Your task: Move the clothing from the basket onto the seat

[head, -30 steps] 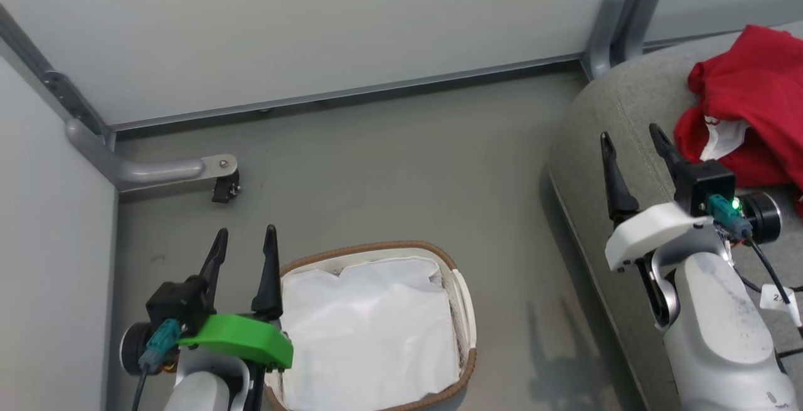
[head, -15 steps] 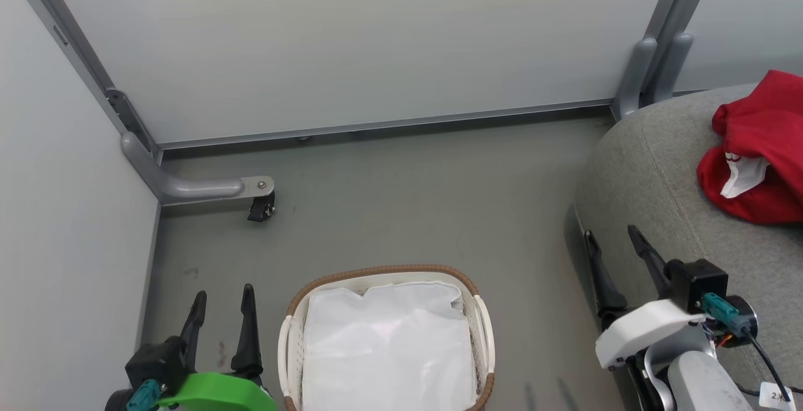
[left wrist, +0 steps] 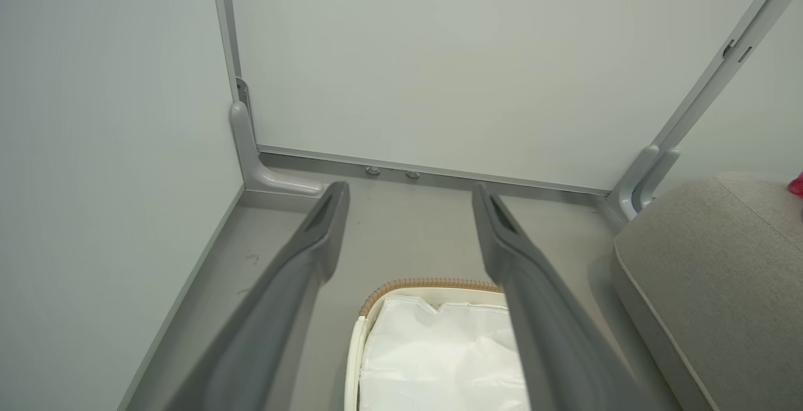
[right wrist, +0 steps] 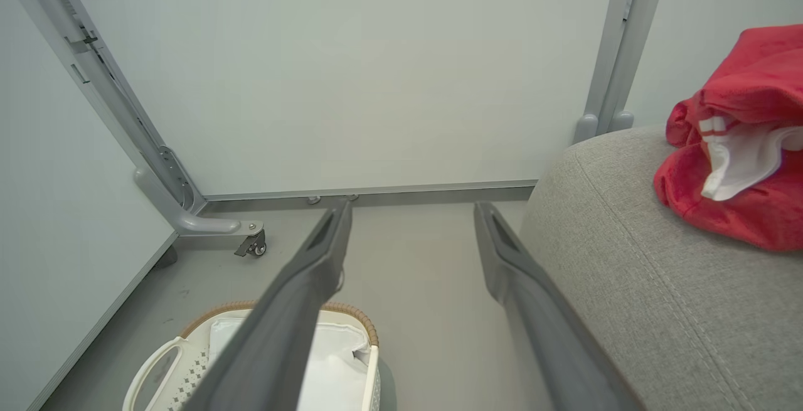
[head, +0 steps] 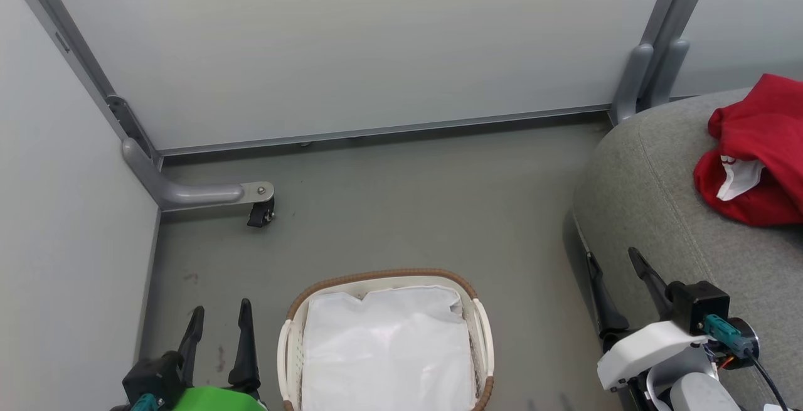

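While the left end effector (head: 222, 308) sits released and empty at the lower left, just beside the basket (head: 376, 275), the right end effector (head: 611, 254), likewise spread, is at the lower right by the seat (head: 652, 210) edge. Red clothing (head: 756, 154) lies heaped on the seat at the right edge, and a white liner (head: 389, 348) lines the basket.

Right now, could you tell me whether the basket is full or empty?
Empty of clothing: the basket holds a white liner, while the red clothing lies on the grey seat.
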Motion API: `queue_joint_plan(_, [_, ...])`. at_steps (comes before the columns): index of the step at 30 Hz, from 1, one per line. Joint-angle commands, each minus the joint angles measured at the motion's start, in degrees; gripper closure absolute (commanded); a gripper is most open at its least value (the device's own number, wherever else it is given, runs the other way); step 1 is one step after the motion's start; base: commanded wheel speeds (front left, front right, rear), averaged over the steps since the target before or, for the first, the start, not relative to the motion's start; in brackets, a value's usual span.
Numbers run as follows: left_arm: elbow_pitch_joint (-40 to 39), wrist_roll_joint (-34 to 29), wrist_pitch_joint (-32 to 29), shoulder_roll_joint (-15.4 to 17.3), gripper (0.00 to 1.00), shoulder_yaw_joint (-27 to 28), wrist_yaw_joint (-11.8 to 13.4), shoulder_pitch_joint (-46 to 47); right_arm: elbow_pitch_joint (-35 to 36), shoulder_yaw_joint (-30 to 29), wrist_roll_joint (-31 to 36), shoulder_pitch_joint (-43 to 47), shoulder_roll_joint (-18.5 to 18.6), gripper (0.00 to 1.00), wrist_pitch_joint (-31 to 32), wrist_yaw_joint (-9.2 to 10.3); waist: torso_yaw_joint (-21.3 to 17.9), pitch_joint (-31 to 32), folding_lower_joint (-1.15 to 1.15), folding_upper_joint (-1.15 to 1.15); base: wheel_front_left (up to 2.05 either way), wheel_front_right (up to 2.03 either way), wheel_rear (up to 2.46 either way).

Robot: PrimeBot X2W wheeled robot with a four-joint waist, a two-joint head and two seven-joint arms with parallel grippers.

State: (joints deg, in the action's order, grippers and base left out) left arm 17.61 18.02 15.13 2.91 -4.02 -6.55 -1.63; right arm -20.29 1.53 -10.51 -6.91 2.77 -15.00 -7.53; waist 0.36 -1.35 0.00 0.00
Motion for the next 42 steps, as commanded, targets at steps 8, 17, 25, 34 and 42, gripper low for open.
queue_joint_plan(8, [0.2, 0.4, 0.0, 0.0, 1.0, -0.3, -0.1, 0.0, -0.1, -0.2, -0.2, 0.2, 0.0, 1.0, 0.0, 0.0, 0.0, 0.0, 0.0, 0.0, 0.0, 0.0, 0.0])
queue_joint_plan(17, [1.4, 6.6, -1.8, -0.2, 1.0, 0.6, -0.1, 0.6, -1.2, -1.1, -7.0, 0.5, -0.3, 1.0, 2.2, 0.0, 0.0, 0.1, 0.0, 0.0, 0.0, 0.0, 0.0])
queue_joint_plan(25, [0.8, 14.1, -4.0, -0.1, 1.0, 1.7, -0.2, 1.5, -0.1, -1.8, -15.3, 0.7, -0.2, 1.0, 4.2, 0.01, 0.0, 0.2, 0.0, 0.0, 0.0, 0.0, 0.0])
queue_joint_plan(34, [0.2, 21.6, -6.2, -0.1, 1.0, 2.8, -0.3, 2.4, 0.8, -2.5, -23.6, 0.7, -0.2, 1.0, 6.3, 0.01, -0.1, 0.3, 0.0, 0.0, 0.0, 0.0, 0.0])
queue_joint_plan(42, [-0.3, 27.8, -8.1, -0.1, 1.0, 3.7, -0.4, 3.1, 1.5, -3.2, -30.4, 0.7, -0.1, 1.0, 8.1, 0.02, -0.1, 0.3, 0.0, 0.0, 0.0, 0.0, 0.0])
